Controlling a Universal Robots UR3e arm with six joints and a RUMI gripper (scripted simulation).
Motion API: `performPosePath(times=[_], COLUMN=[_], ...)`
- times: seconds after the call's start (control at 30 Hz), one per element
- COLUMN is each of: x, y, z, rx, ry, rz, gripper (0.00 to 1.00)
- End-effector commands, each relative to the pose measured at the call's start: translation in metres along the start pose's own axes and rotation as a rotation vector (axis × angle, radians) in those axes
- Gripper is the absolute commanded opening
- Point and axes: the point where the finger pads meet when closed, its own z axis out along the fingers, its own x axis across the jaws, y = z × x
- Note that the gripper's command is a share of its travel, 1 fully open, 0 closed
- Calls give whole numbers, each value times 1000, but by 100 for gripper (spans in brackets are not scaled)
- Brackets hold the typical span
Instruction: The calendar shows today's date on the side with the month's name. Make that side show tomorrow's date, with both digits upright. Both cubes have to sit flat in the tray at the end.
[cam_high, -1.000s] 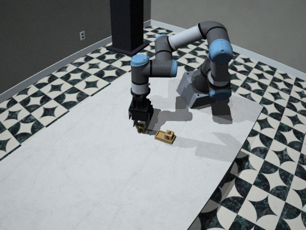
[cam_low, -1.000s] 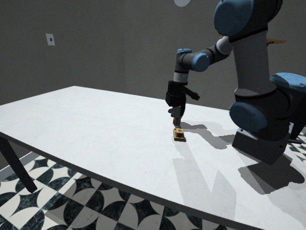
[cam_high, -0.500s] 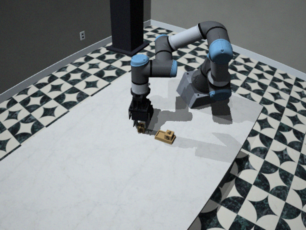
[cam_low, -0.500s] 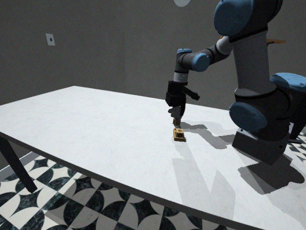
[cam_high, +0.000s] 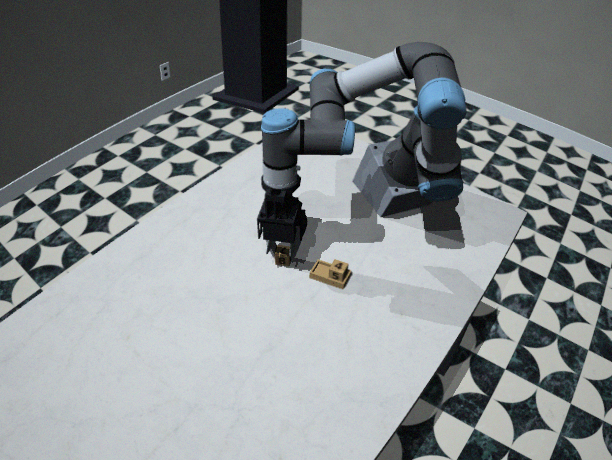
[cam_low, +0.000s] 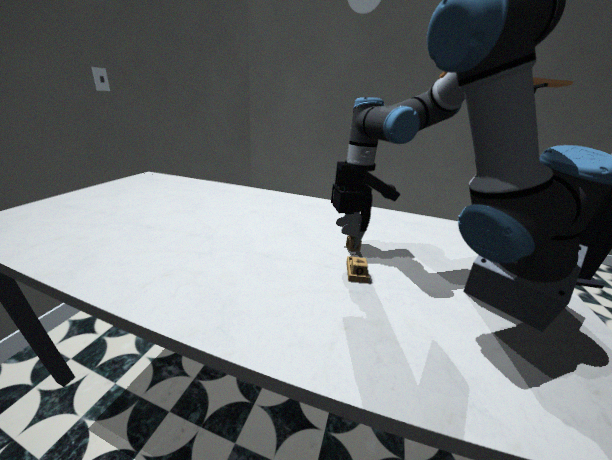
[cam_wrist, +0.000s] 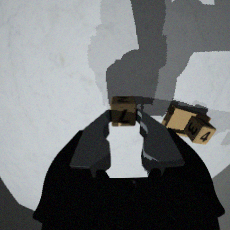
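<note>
Top view: from where I stand, the black gripper (cam_high: 283, 250) (cam_low: 354, 236) (cam_wrist: 123, 110) points down over the white table (cam_high: 200, 325) (cam_low: 200, 260) (cam_wrist: 45, 75), its fingers closed on a wooden cube (cam_high: 282, 256) (cam_low: 353, 244) (cam_wrist: 123, 112). At four o'clock from it, near but apart, sits the wooden tray (cam_high: 324, 280) (cam_low: 359, 280) (cam_wrist: 177, 119). A second cube (cam_high: 338, 270) (cam_low: 358, 265) (cam_wrist: 201, 131) stands at the tray's four o'clock end, with a 4 on top and a 5 on one side. The arm's base (cam_high: 400, 208) (cam_low: 520, 300) lies at one o'clock from the tray.

Exterior view: the tray and second cube are at six o'clock from the gripped cube, the base at three; the digits are too small to read surely.

Wrist view: the gripped cube sits between the fingertips, and the tray is at three o'clock, its cube showing a 3 and a 4.

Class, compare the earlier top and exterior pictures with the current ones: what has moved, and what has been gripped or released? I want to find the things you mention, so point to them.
Nothing visibly changed. The gripper (cam_high: 283, 251) (cam_low: 353, 238) (cam_wrist: 123, 110) still holds the outer cube (cam_high: 282, 257) (cam_low: 353, 244) (cam_wrist: 123, 118) beside the tray (cam_high: 320, 268) (cam_low: 360, 280) (cam_wrist: 179, 119), with no visible shift. The other cube (cam_high: 339, 270) (cam_low: 359, 266) (cam_wrist: 204, 134) stays in the tray, which keeps its place.
</note>
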Motion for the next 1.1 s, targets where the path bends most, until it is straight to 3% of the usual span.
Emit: performPosePath(times=[0.0,0.33,0.57,1.07], x=[-1,-1,-1,-1], y=[0,0,0,0], z=[-1,-1,-1,-2], rx=[-1,-1,-1,-1], ry=[-2,-2,-2,-2], rz=[0,0,0,0], gripper=[11,18,29,29])
